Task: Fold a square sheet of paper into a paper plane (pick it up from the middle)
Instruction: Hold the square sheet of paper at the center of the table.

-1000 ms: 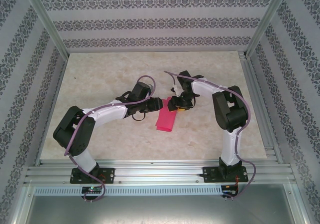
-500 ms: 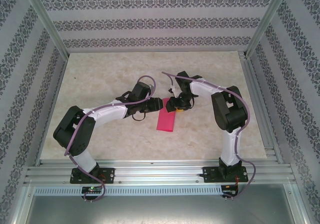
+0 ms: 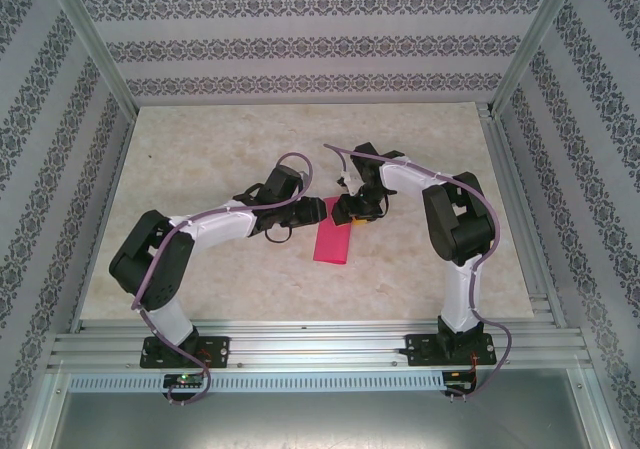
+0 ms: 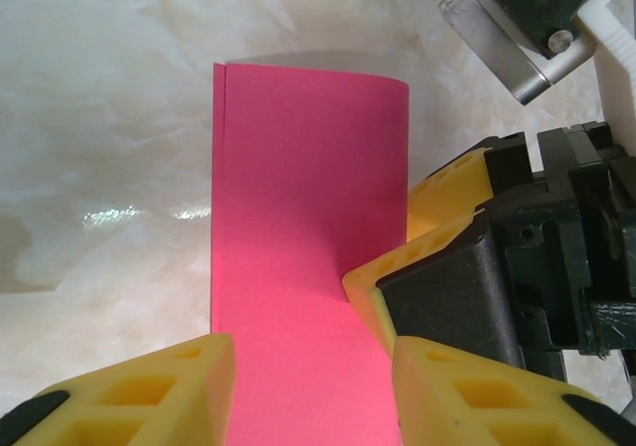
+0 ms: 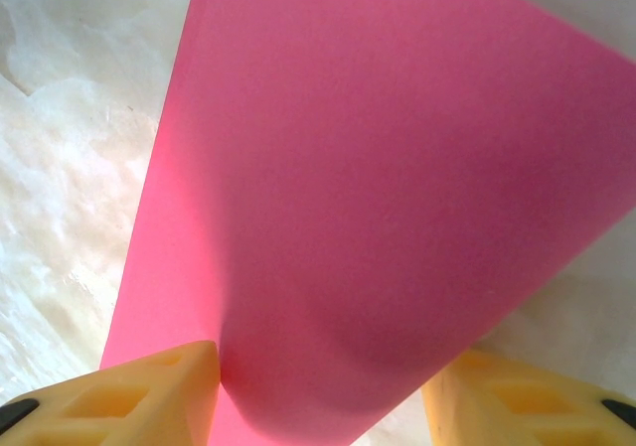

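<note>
Nearest to the arm bases lies the free end of the magenta sheet of paper [image 3: 334,241]. It is doubled into a long rectangle on the marbled table [image 3: 200,159], between the two arms. In the left wrist view the far end curls up a little. Along one long side the layers do not match exactly, and a thin strip of the lower layer shows.

Farther away, at the other end of the sheet, both grippers meet. The left gripper [image 4: 313,359] has its yellow fingers apart with the paper in the gap. The right gripper [image 5: 323,362] also stands apart over the paper. I cannot see that either one pinches it. One right finger [image 4: 383,279] touches the long edge, where the paper bends upward.

I judge the step to be setting the first centre fold. To do it well, the left gripper should hold the sheet flat while the right one pushes the layers even, and only then presses the crease. The grippers are just beside each other, so moves must be small and slow. Otherwise the thin paper can slide or wrinkle.
</note>
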